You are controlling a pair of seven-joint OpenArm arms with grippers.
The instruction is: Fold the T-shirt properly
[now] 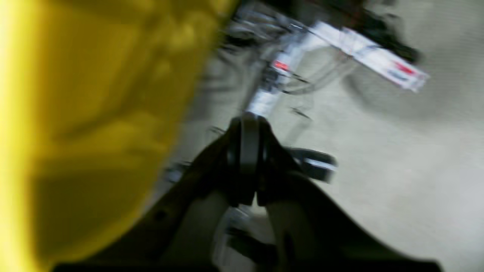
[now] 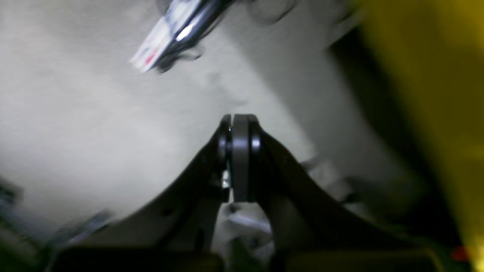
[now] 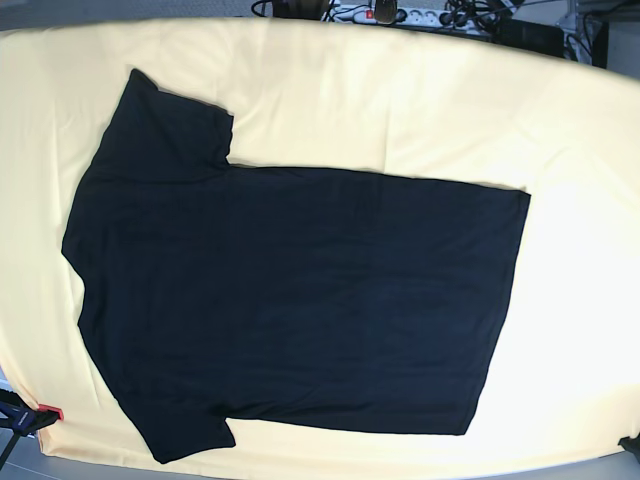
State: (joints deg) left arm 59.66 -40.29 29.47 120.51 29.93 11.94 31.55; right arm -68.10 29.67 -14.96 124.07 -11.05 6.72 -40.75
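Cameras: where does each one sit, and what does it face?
Left wrist: behind the shut left gripper, facing blurred floor, yellow cloth beside.
Right wrist: behind the shut right gripper, same blurred floor.
Base: overhead, facing the T-shirt spread flat; no arm shows.
Shared: the yellow cloth appears in all three views.

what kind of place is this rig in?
Probably a lab or workshop bench: a table draped in yellow cloth, a black T-shirt laid flat on it, and power strips with cables behind the far edge.

Both wrist views are smeared with blur; the yellow mass beside each is unreadable, and the table runs off-frame.
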